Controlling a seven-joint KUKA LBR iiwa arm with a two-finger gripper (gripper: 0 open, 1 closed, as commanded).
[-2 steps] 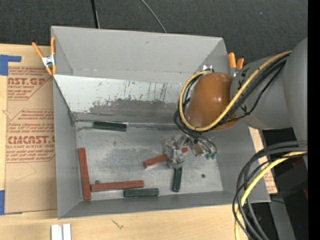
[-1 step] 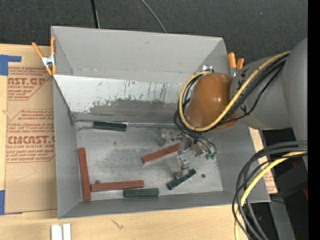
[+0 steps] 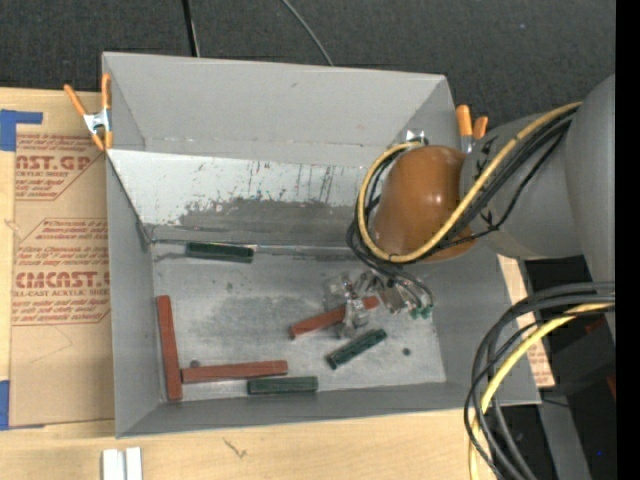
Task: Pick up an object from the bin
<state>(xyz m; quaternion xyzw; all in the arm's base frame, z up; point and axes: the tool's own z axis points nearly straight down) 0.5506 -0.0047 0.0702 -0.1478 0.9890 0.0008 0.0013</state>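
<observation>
Camera view
Red-brown sticks, counted: three, the middle red-brown stick [image 3: 318,324], the front red-brown stick [image 3: 235,371] and the far red-brown stick [image 3: 168,348].
Dark green sticks, counted: three, the tilted green stick [image 3: 357,348], the front green stick [image 3: 283,386] and the back green stick [image 3: 220,252].
My tool [image 3: 358,306]: down low on the floor of the bin [image 3: 270,118], under my orange cover [image 3: 420,203] with its yellow and black cables.
Tool state: I cannot tell whether it is spread or pressed together; the cover and the clutter around the tip hide it.
Look of the nearest thing: the middle red-brown stick is a flat, narrow, straight bar, lying slightly tilted.
Where it lies: its right end reaches right up to my tool and the rest runs away to the view's left; I cannot tell whether I am pinching it.
Next nearest: the tilted green stick lies just below my tool in the view, close to the red-brown one.
The rest: well apart from my tool. The far and front red-brown sticks form an L at the bin's left front, the front green stick lies beside them, and the back green stick lies along the back wall.
</observation>
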